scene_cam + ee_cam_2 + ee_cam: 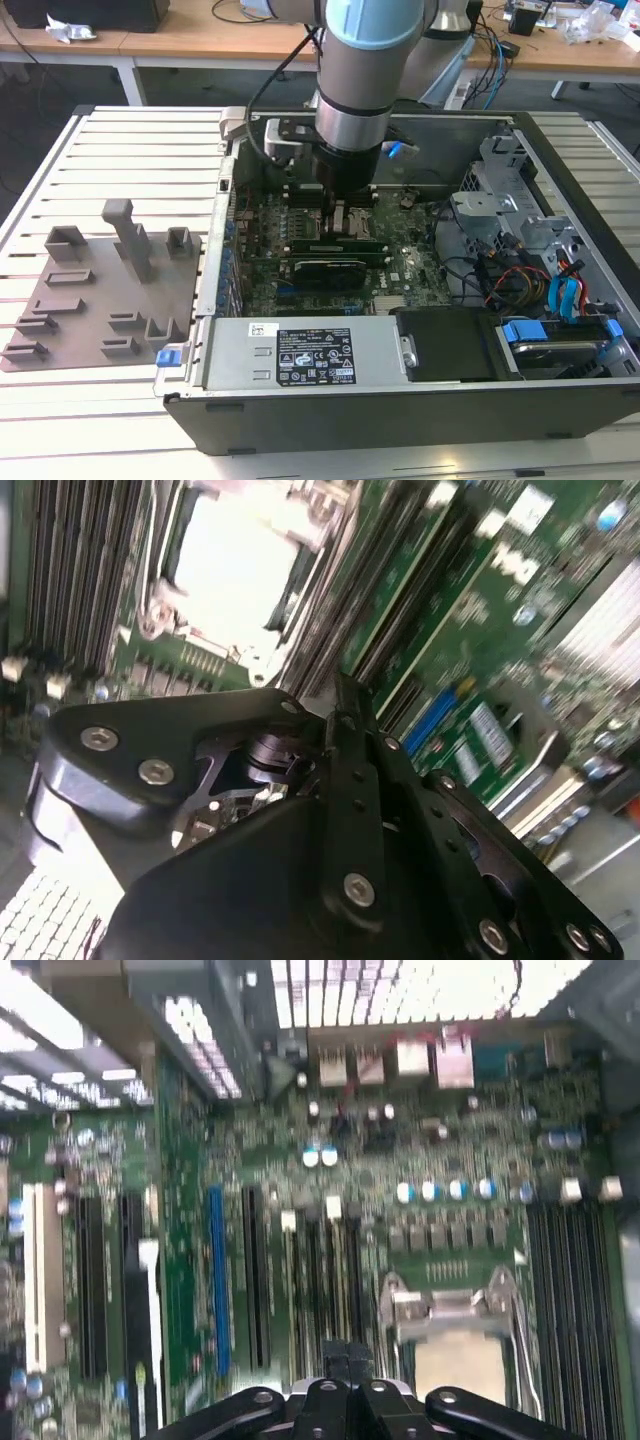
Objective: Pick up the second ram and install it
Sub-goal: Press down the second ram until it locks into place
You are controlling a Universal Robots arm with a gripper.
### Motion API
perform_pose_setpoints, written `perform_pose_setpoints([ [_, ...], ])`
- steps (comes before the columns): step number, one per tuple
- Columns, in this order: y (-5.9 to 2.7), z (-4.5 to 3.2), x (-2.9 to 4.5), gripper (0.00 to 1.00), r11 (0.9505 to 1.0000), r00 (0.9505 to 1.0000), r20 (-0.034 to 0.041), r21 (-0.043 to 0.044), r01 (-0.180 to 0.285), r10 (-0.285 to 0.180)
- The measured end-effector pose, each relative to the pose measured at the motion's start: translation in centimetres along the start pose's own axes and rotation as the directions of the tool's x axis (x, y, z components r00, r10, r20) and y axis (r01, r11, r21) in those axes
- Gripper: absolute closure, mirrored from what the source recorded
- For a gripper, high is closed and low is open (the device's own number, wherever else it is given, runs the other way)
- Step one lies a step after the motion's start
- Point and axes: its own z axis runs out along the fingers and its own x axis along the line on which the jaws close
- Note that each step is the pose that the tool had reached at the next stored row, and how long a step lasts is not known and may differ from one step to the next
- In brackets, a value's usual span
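My gripper [338, 205] reaches down into the open computer case [215, 290], low over the motherboard [400, 275] next to the metal-framed CPU socket [455, 1330]. In the first wrist view its fingertips [333, 1358] stand pressed together above the dark memory slots [320, 1280], and I see nothing between them. A slim green stick [335, 243], seemingly the second ram, lies along the slot row just in front of the gripper in the exterior view. The second wrist view looks past the gripper body [300, 810] to the socket [235, 570] and slots [400, 630].
A black rectangular card [322, 270] sits in front of the ram slots. The grey power supply [300, 355] fills the case's near side. A drive cage with cables [540, 270] is on the exterior view's right. A grey parts fixture [100, 290] lies outside the case on the left.
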Motion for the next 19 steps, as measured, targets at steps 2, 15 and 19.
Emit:
perform_pose_setpoints([
  [2,0.92,0.22,0.08,0.90,1.0000,1.0000,-0.0002,0.0003,0.000,0.000],
  [15,1.28,0.47,0.07,0.90,1.0000,1.0000,0.0018,0.0012,0.000,0.000],
  [19,3.21,0.36,0.22,0.90,1.0000,1.0000,0.0029,0.0022,0.000,0.000],
])
